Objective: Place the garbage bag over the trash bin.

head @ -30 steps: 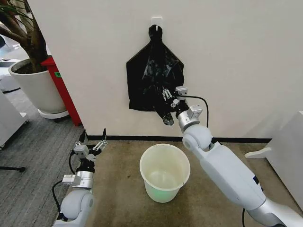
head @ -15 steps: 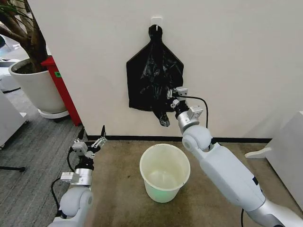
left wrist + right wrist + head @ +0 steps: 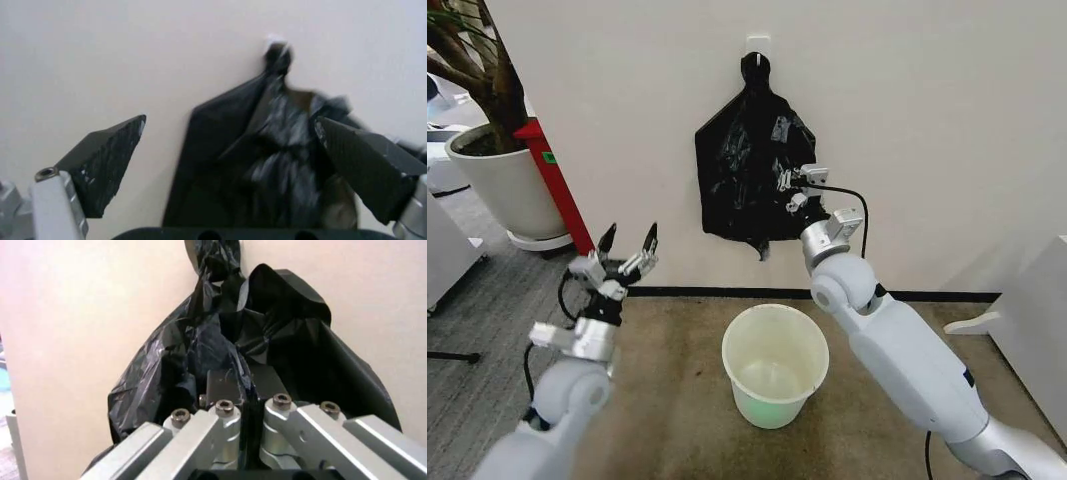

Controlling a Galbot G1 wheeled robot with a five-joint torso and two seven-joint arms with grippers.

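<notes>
A flat black sheaf (image 3: pixel 727 190) hangs by its knotted top from a wall hook. My right gripper (image 3: pixel 791 190) is raised against the sheaf's right side, shut on a bunch of the garbage bag (image 3: pixel 772 150), glossy crumpled black film. In the right wrist view the fingers (image 3: pixel 223 412) are pressed together with the garbage bag (image 3: pixel 213 355) caught between them. The trash bin (image 3: pixel 775 362), a cream-white bucket, stands upright on the floor below, its inside bare. My left gripper (image 3: pixel 627 252) is open, held up left of the bin; in its wrist view the left gripper (image 3: pixel 229 121) faces the sheaf (image 3: pixel 220 165).
A large white planter (image 3: pixel 502 185) with a tree stands at the far left beside a red stand (image 3: pixel 557 190). The white wall runs close behind the bin. White furniture (image 3: pixel 1032 320) stands at the right edge. Brown floor surrounds the bin.
My right gripper has moved up along the sheaf, lifting the pinched film so its hanging tail is shorter. My left arm has risen and turned its open gripper toward the wall.
</notes>
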